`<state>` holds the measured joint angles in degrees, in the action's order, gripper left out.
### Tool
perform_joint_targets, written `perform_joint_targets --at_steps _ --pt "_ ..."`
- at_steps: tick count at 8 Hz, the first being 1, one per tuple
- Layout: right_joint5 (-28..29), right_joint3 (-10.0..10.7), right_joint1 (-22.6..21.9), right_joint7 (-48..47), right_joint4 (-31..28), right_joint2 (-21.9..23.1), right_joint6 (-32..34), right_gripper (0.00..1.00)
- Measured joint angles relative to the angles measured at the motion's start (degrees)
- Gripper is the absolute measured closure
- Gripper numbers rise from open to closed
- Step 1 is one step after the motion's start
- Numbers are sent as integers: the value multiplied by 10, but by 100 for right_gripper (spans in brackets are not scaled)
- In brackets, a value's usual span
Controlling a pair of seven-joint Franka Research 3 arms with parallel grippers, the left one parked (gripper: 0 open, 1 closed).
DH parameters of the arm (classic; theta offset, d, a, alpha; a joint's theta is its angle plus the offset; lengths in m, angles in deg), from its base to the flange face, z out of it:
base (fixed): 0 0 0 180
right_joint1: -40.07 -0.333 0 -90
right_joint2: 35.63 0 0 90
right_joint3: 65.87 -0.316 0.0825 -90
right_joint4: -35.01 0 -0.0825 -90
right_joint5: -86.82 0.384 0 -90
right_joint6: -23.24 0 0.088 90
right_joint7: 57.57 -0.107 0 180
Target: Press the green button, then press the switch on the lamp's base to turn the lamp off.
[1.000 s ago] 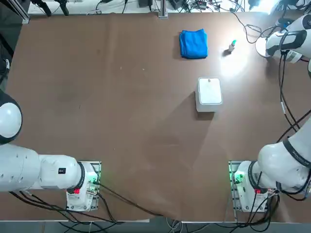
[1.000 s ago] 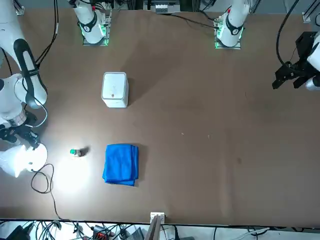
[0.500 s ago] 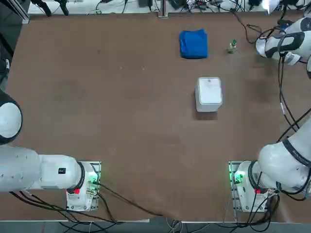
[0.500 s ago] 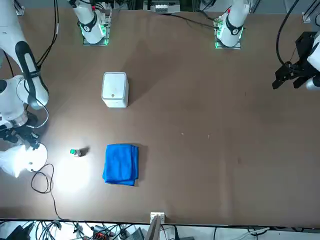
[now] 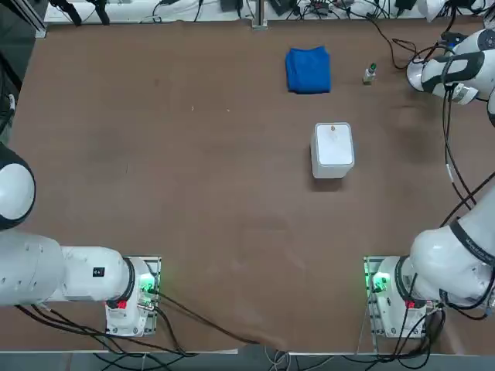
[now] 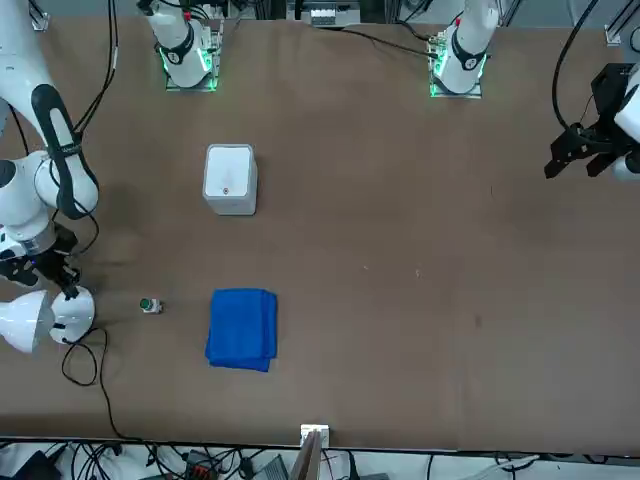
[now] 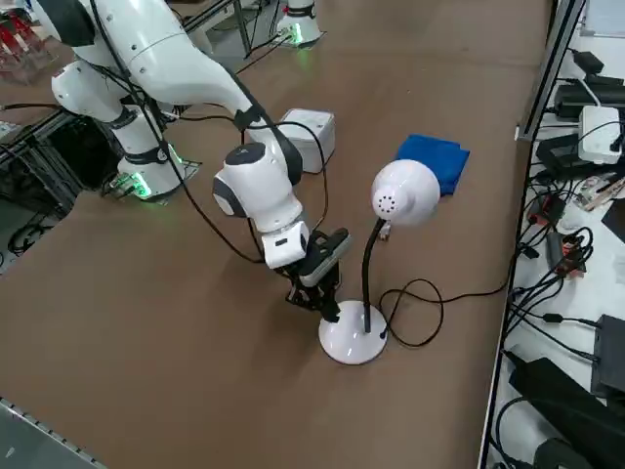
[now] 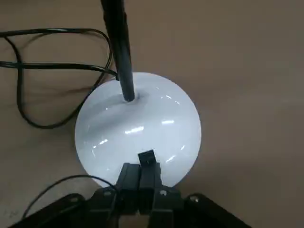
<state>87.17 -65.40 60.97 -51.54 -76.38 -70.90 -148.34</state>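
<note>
The lamp [image 7: 403,193] stands at the table's far right corner and gives no light. Its thin black stem [image 8: 118,47] rises from the lamp's base [image 8: 137,128], a round white disc. My right gripper [image 8: 140,169] is shut, and its fingertips rest on the small black switch [image 8: 146,157] near the disc's edge. The right side view shows the same gripper [image 7: 325,303] pointing down at the base [image 7: 354,342]. The green button [image 5: 370,73] stands a little way off on the table, also visible from the front as the green button [image 6: 149,305] beside the base [image 6: 72,310].
A folded blue cloth [image 5: 308,69] lies beside the button. A white rounded box [image 5: 333,148] sits nearer the table's middle. The lamp's black cable [image 7: 420,313] loops on the table next to the base, close to the table's far edge.
The lamp's light has gone out: the bright pool around the green button and base has vanished. My right gripper has stayed shut at the base.
</note>
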Motion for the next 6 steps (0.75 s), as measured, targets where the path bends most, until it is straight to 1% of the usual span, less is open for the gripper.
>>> perform_joint_targets --at_steps 1,2,3,5,6 --pt "0 -2 -1 -4 3 5 9 99" --pt "0 -7 -1 -16 9 20 50 99" --pt "0 -11 -2 -26 17 50 126 99" --pt "5 -13 -2 -32 25 141 333 97" --pt "6 -13 -2 -32 25 185 438 89"
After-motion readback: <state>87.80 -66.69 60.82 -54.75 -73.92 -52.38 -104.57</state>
